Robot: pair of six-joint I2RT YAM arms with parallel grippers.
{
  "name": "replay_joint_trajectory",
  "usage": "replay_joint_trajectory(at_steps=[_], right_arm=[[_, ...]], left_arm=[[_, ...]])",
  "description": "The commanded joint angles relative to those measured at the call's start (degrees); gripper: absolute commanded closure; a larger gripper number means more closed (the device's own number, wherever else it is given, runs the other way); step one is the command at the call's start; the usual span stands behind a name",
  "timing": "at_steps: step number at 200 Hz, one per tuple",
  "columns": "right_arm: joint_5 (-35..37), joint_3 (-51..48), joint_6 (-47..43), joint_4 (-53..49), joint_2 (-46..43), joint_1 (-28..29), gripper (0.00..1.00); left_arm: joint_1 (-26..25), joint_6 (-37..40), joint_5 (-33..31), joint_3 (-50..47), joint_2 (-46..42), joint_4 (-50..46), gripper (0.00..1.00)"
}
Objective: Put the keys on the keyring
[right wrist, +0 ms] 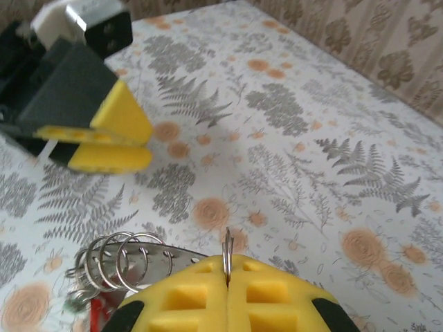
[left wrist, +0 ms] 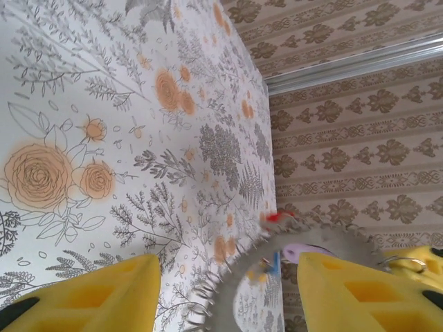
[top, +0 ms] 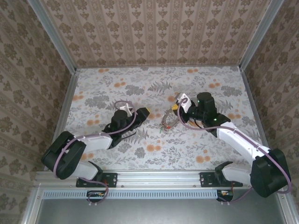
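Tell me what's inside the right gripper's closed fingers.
A thin sliver of the keyring pokes up from the seam where the right gripper is shut. The pinched part is hidden by the yellow fingers. Small split rings show just left of them.

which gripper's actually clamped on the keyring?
The right gripper: its jaws are shut on the thin keyring, whose edge sticks up between them. The left gripper has its jaws partly open.

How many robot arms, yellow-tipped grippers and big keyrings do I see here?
Robot arms: 2, the left arm and the right arm
Grippers: 2, the left gripper and the right gripper
Big keyring: 1
Total: 5
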Motion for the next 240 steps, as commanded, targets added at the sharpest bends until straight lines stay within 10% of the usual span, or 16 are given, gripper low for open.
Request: replay_joint_trajectory(at_steps=[1, 46, 95, 149, 240], right_arm=[[-5.86, 2.97, -8.48, -5.20, -0.70, -0.11, 1.00], [-13.20, 1.64, -19.59, -8.17, -2.16, 0.03, 1.00], [-21.57, 1.71, -18.39, -5.63, 0.05, -0.07, 1.00], [-25.88, 3.73, -13.82, -5.27, 3.84, -0.02, 1.00], [-26.24, 0.06, -10.45, 4.78, 7.00, 1.07, 1.00]], left_arm=[[-0.09, 8.59, -1.98, -0.06, -4.60, -1.08, 0.46], [0.00, 33.94, -0.33, 3.22, -13.92, -9.77, 0.48], [0.46, 67.01, 15.84, 4.01, -16.50, -8.32, 0.47], [6.81, 68.03, 35.64, 11.58, -7.21, -7.46, 0.58], [6.88, 78.75, 47.56, 11.07, 2.08, -3.29, 0.68]])
